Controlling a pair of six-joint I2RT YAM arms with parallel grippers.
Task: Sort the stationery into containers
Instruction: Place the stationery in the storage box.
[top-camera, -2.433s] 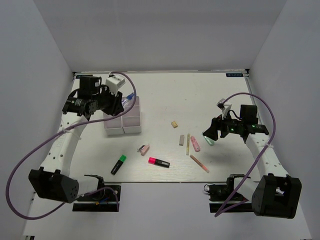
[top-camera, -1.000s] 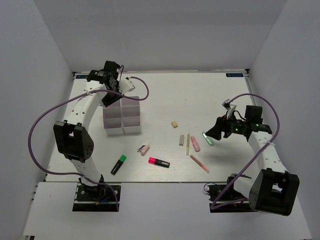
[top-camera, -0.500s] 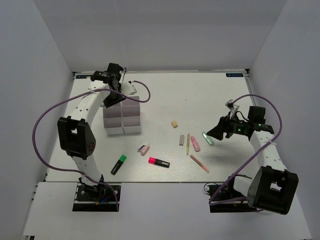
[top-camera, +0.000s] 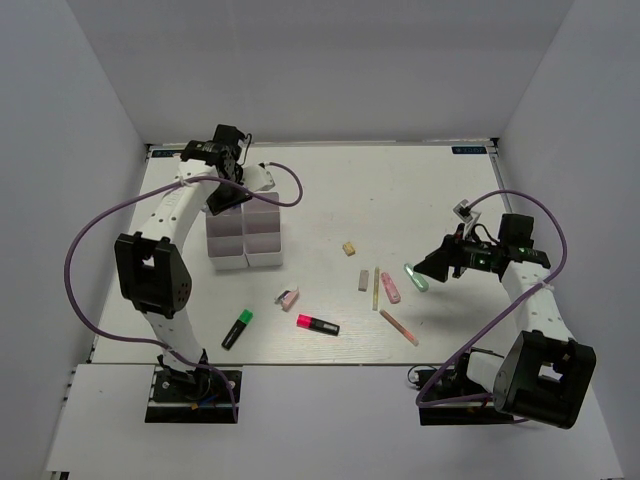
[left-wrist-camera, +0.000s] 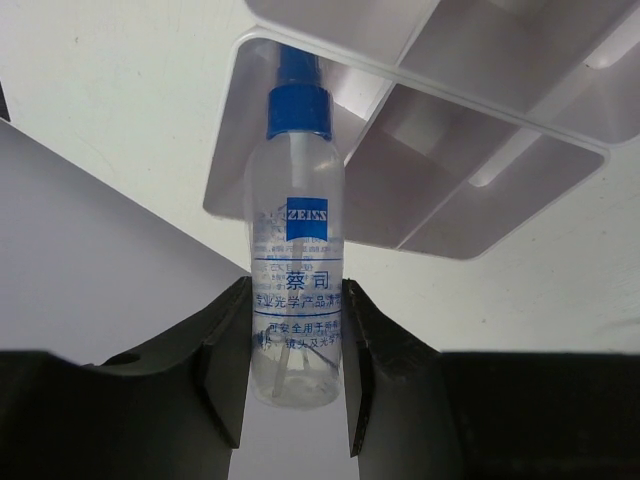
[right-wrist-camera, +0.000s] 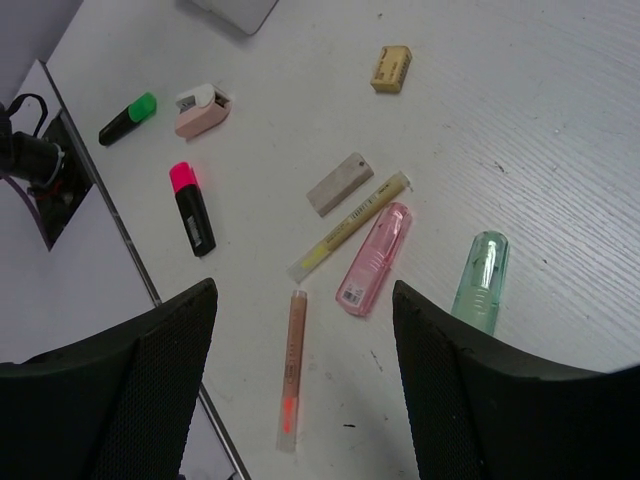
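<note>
My left gripper (left-wrist-camera: 294, 340) is shut on the blue-capped clear bottle (left-wrist-camera: 296, 230) and holds it over the far left corner of the white six-compartment tray (left-wrist-camera: 470, 120), cap pointing into a compartment. In the top view the left gripper (top-camera: 234, 190) is at the tray's (top-camera: 246, 248) far end. My right gripper (right-wrist-camera: 305, 345) is open and empty above the pinkish pencil (right-wrist-camera: 292, 368), yellowish pencil (right-wrist-camera: 350, 226), pink case (right-wrist-camera: 374, 258) and green case (right-wrist-camera: 481, 280). The grey eraser (right-wrist-camera: 339, 184) and beige eraser (right-wrist-camera: 391, 68) lie beyond.
The pink/black highlighter (top-camera: 317, 324), green/black highlighter (top-camera: 237, 328) and a small pink-and-white gadget (top-camera: 289, 297) lie in front of the tray. The right gripper (top-camera: 428, 266) hovers just right of the green case (top-camera: 416, 277). White walls enclose the table.
My left arm swung over the tray's far end with the bottle and has now nearly stopped. My right gripper drew back slightly to the right, away from the green case.
</note>
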